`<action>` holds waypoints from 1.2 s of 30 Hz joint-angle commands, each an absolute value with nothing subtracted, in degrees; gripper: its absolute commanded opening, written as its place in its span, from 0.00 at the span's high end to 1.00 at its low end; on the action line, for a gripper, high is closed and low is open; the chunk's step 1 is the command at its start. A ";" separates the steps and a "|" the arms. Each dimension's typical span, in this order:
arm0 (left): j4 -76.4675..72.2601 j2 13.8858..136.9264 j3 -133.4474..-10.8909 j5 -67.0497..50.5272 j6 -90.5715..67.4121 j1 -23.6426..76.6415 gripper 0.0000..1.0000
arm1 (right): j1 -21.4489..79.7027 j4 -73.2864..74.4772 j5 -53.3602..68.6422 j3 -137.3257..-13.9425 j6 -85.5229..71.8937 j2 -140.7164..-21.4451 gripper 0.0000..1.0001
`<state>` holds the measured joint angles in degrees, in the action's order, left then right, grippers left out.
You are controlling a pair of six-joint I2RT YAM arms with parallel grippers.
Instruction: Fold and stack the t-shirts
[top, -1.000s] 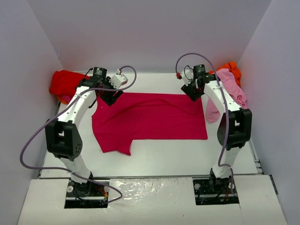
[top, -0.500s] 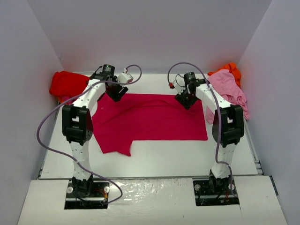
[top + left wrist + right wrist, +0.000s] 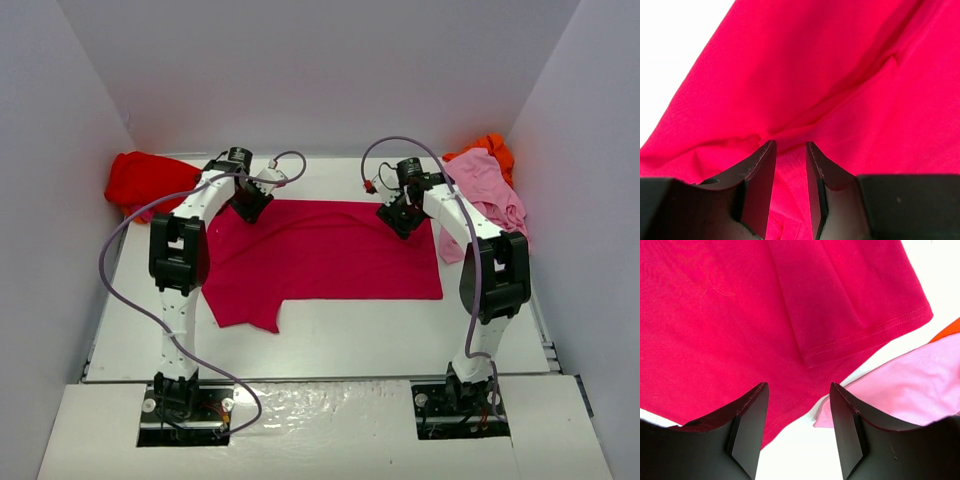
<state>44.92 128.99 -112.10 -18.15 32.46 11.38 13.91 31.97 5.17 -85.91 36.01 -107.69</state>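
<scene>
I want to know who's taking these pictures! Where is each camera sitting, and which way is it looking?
Top camera: high above and behind the robot, facing down at the table; the whole left arm and right arm show.
Left wrist camera: on the left wrist, facing down close onto the crimson shirt; the left gripper shows, two dark fingers.
Right wrist camera: on the right wrist, facing down at that shirt's hemmed edge and the pink shirt; the right gripper shows.
Shared: all three see the crimson shirt.
</scene>
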 commanded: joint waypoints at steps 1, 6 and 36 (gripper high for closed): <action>46.97 128.75 -116.31 -18.75 34.20 10.21 0.74 | 13.80 32.26 4.04 -85.59 35.55 -104.33 0.51; 47.72 129.85 -117.24 -18.11 34.71 9.32 0.75 | 13.80 32.26 4.26 -85.61 35.20 -104.37 0.49; 64.46 137.55 -130.34 -24.75 39.51 8.53 0.81 | 13.80 32.26 3.96 -84.68 34.54 -105.12 0.44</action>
<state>60.87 139.15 -127.31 -22.86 37.60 8.82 13.91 31.97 4.78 -84.75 35.20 -107.61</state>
